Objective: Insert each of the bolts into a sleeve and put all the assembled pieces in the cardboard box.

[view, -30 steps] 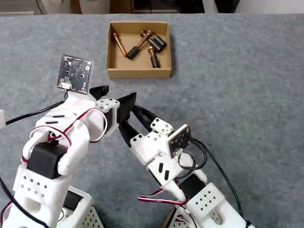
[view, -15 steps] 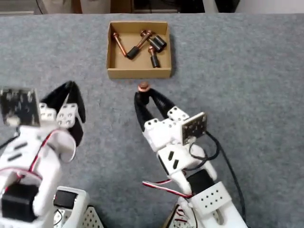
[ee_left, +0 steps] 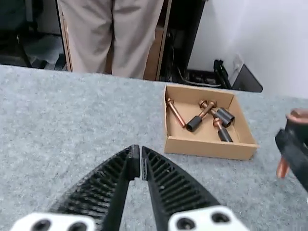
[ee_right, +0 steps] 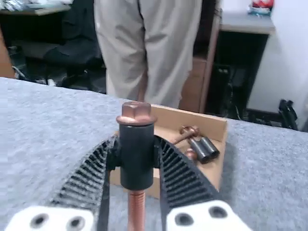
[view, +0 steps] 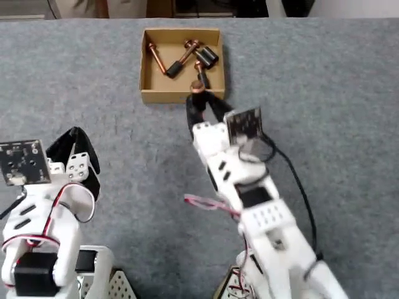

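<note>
The cardboard box (view: 181, 95) stands at the far middle of the table and holds a bare copper bolt (view: 154, 56) and three bolts in black sleeves (view: 207, 56). My right gripper (view: 201, 101) is shut on another assembled piece (view: 197, 87), a copper bolt through a black sleeve, held upright just at the box's near wall. In the right wrist view the piece (ee_right: 136, 144) sits between the right gripper's (ee_right: 137, 161) ribbed fingers, with the box (ee_right: 216, 126) behind it. My left gripper (view: 75, 132) is shut and holds nothing at the near left, far from the box (ee_left: 207, 147).
Grey carpet-like cloth covers the table (view: 324, 93). A red and white cable loop (view: 206, 202) hangs beside the right arm. The left wrist view shows the left gripper (ee_left: 140, 156) over bare cloth and the other gripper with its bolt (ee_left: 291, 144) at the picture's edge.
My right gripper carried the assembled piece forward from mid-table to the box's near wall. My left arm let go of it and drew back to the near left, its fingers shut.
</note>
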Robot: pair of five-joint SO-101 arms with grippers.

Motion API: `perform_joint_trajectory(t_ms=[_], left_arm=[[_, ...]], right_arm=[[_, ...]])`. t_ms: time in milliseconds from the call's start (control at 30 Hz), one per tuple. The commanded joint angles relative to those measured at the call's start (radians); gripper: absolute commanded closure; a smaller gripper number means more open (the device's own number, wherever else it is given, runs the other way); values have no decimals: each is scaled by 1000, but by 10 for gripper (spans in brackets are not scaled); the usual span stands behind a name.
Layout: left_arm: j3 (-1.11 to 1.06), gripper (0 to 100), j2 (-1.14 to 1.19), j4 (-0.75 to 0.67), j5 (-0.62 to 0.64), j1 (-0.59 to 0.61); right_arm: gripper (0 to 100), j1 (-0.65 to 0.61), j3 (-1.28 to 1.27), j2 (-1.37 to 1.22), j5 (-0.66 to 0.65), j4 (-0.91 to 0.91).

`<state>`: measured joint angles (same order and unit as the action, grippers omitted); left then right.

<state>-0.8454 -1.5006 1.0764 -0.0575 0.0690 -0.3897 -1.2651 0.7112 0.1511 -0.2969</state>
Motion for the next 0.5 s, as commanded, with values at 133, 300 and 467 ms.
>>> perform_joint_trajectory(t_ms=[133,300,467], left_arm=[[2,981,-8,6,5,11],[2,981,-8,6,5,11],[2,981,-8,6,5,11]], right_arm=[[997,35,254,-487,-15,-328],[997,56,418,-785,-15,-529],[997,56,573,-1024,-112,-626]])
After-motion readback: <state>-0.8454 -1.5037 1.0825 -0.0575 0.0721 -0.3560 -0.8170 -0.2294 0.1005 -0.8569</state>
